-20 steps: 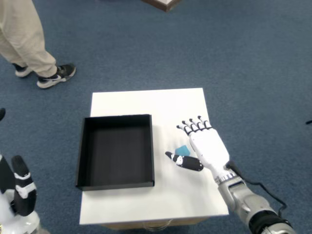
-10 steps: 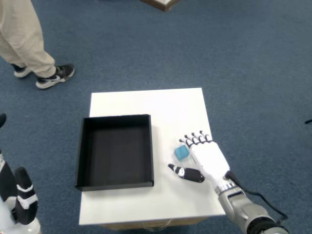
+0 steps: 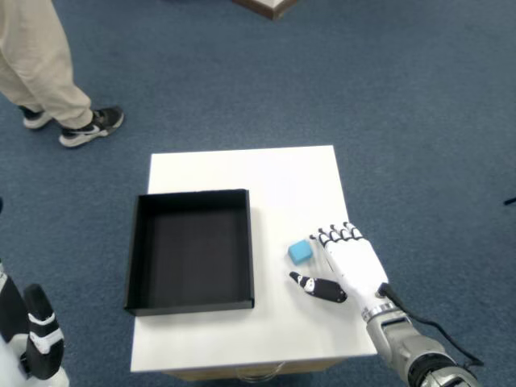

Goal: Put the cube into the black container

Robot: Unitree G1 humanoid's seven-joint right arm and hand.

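While palm faces down so underside stays hidden, right hand [image 3: 348, 266] lies low over table [image 3: 274, 173] near front right corner, holding nothing: four fingers [image 3: 337, 236] extended side by side, pointing away from robot, thumb [image 3: 316, 287] splayed left. Forearm cut off by bottom frame edge. Blue cube [image 3: 300, 251] sits on table just left of fingertips, apart from hand. Black container [image 3: 192, 250] further left, open top, well apart from cube. Person's legs [image 3: 40, 64] cropped at top left on carpet.

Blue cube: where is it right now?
In the head view, the blue cube sits on the white table, between the black container and the right robot hand, unheld.
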